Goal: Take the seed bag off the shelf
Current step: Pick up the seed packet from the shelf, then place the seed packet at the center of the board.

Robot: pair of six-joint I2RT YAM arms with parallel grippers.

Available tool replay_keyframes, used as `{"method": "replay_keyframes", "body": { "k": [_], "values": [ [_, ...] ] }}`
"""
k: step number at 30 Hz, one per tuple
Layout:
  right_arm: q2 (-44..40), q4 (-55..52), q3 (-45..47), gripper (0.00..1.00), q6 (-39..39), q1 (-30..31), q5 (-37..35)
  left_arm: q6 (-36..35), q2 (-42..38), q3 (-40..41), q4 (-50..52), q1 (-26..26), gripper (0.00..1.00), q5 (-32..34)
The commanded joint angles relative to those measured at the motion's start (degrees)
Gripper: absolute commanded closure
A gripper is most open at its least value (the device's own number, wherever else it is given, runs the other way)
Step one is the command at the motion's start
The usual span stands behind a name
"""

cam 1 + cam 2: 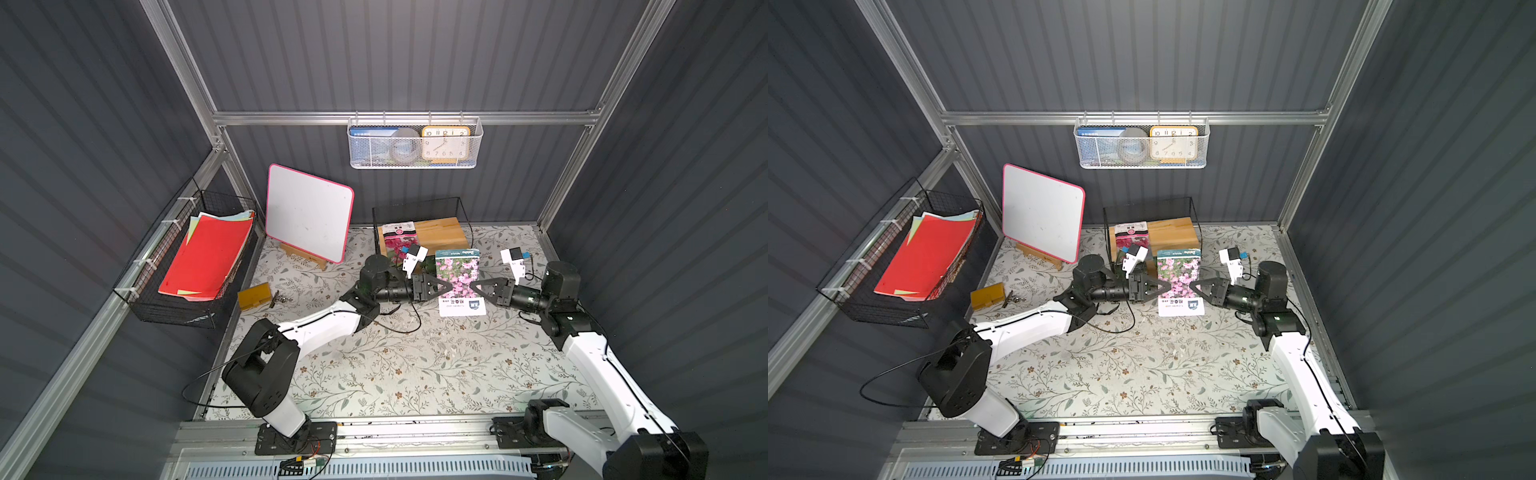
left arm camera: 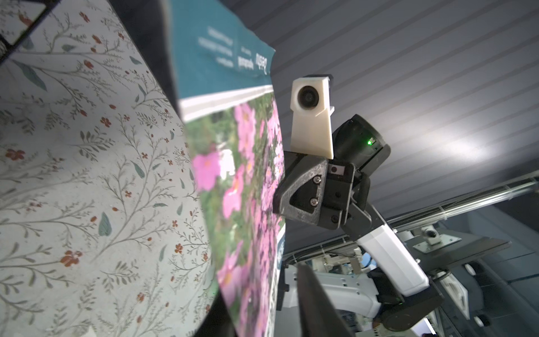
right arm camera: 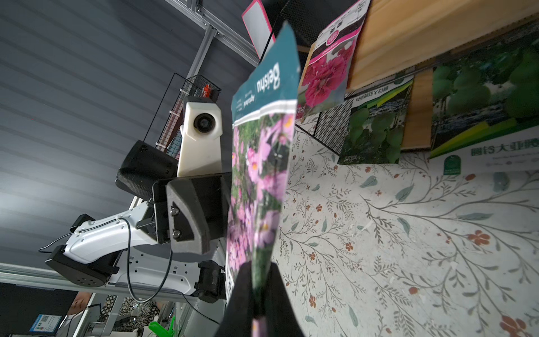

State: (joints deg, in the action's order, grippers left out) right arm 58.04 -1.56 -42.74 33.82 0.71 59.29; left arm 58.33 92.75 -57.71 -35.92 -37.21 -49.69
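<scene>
Seed bag (image 1: 457,274) hung clear of the shelf (image 1: 440,235), over the counter (image 1: 395,365) between left tool (image 1: 450,286) and right tool (image 1: 473,287) in both top views, while the left wrist view showed the left jaws parted around it and the right wrist view showed the right jaws pinching its edge, so the handover looked almost complete and the next move likely called for drawing the left arm away.

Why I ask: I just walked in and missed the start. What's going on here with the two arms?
Both arms meet at the pink-flowered seed bag, which is already off the shelf and sits just in front of it. The right gripper is shut on one edge. The left gripper is at the opposite edge with its jaws apparently parted, so this looks like a handover. Another seed bag lies on the shelf's top board.
</scene>
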Motion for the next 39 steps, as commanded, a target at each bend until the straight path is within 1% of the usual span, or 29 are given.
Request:
{"method": "replay_keyframes", "body": {
  "k": [1,3,4,6,8,10,14,18,21,23,25,28,33,39],
  "values": [
    [-0.91,-0.57,0.40,1.00,-0.61,0.33,-0.02,-1.98,0.02,-0.33,1.09,-0.23,0.42,-0.34],
    [-1.19,-1.13,0.39,1.00,-0.86,0.40,-0.05,-3.20,-0.29,-0.78,3.16,-0.22,0.22,0.06],
    [-1.27,-1.38,0.52,1.00,-0.89,0.35,-0.09,-3.80,-0.46,-1.00,4.14,-0.15,0.16,0.24],
    [-1.52,-2.05,0.51,1.00,-0.90,0.35,-0.18,-5.42,-0.77,-1.74,7.16,-0.14,0.01,0.91],
    [-1.91,-3.27,0.61,1.00,-1.10,0.37,-0.63,-7.49,-1.15,-2.48,11.05,-0.14,0.00,2.12],
    [-2.38,-5.34,0.65,1.00,-1.47,0.29,-1.81,-10.44,-2.24,-3.72,16.92,-0.05,0.00,5.09],
    [-3.26,-10.01,2.21,1.00,-1.92,0.31,-6.33,-15.78,-7.22,-6.04,29.14,0.17,0.00,16.33],
    [-3.47,-11.83,5.60,1.00,-1.67,0.39,-8.86,-18.72,-14.41,-8.46,39.03,0.18,0.00,27.39],
    [-2.32,-15.10,7.84,1.00,-3.40,0.43,-12.61,-19.58,-18.92,-9.57,45.32,0.24,0.00,34.09],
    [-0.72,-17.43,9.09,1.00,-4.67,0.52,-14.89,-20.13,-21.09,-9.77,47.08,0.21,0.00,36.77],
    [1.27,-18.39,10.35,1.00,-5.36,0.59,-16.15,-20.19,-22.65,-9.21,47.44,0.30,0.00,38.71],
    [3.95,-16.69,12.86,1.00,-5.03,1.17,-18.06,-19.98,-23.97,-8.16,46.54,0.63,0.00,40.07],
    [8.48,-13.96,13.91,1.00,-5.42,3.35,-20.60,-19.65,-24.06,-7.16,44.49,1.04,0.00,39.43],
    [14.81,-13.09,12.31,1.00,-8.63,6.05,-21.40,-20.14,-23.95,-7.15,43.57,1.31,0.00,38.72]
  ]
}}
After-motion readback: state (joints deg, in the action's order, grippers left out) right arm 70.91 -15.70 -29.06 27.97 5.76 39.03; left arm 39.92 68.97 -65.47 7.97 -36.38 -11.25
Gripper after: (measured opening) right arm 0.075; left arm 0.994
